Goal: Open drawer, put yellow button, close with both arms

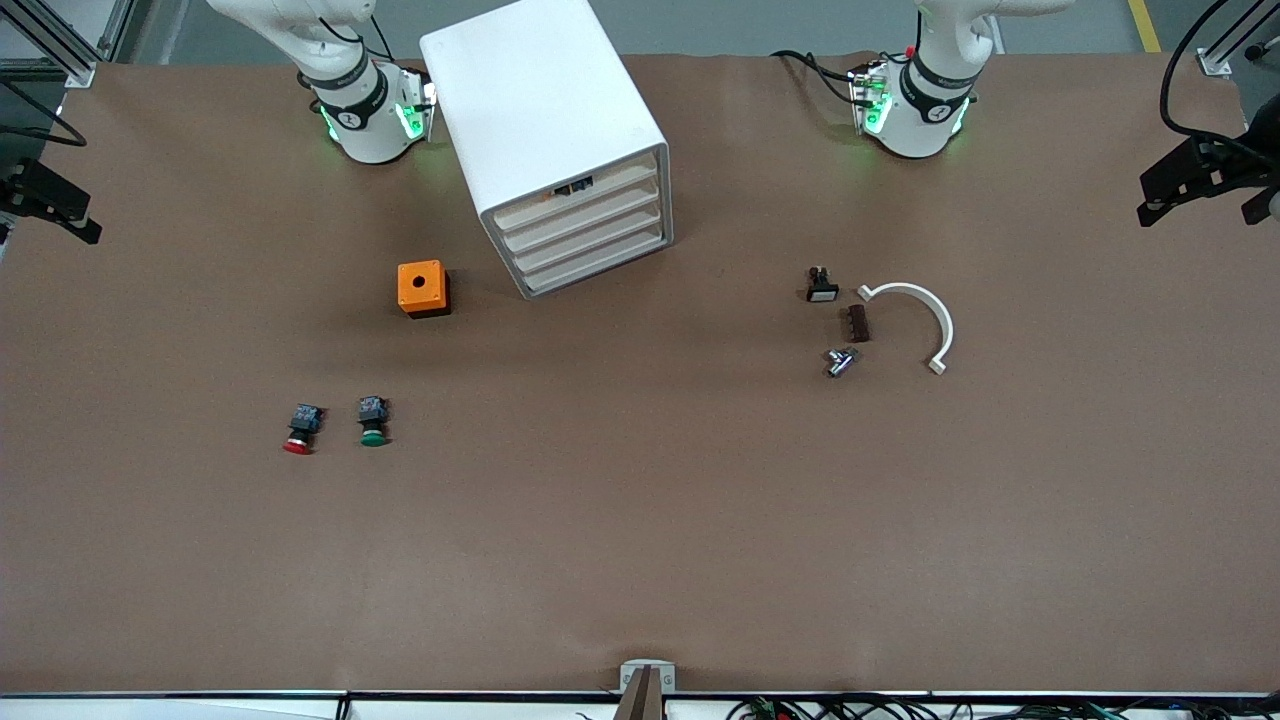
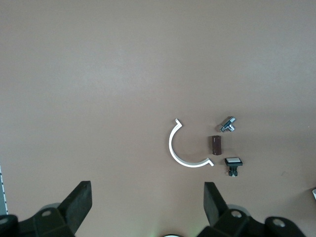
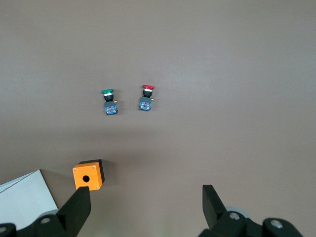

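Note:
The white cabinet (image 1: 545,120) stands between the arm bases, and a corner of it shows in the right wrist view (image 3: 22,200). Its uppermost drawer (image 1: 575,196) sits flush like the three below; a small dark thing (image 1: 573,186) shows at its upper edge. No yellow cap shows in any view. My left gripper (image 2: 147,190) is open and empty, high over the table near a white arc clip (image 2: 177,150). My right gripper (image 3: 145,192) is open and empty, high over the table beside an orange box (image 3: 88,176). Both hands show at the side edges of the front view.
The orange box (image 1: 422,288) with a round hole lies nearer the front camera than the cabinet. A red-capped button (image 1: 300,428) and a green-capped button (image 1: 374,420) lie nearer still. A white arc clip (image 1: 925,315), a brown block (image 1: 858,322), a metal fitting (image 1: 840,361) and a white-topped switch (image 1: 821,285) lie toward the left arm's end.

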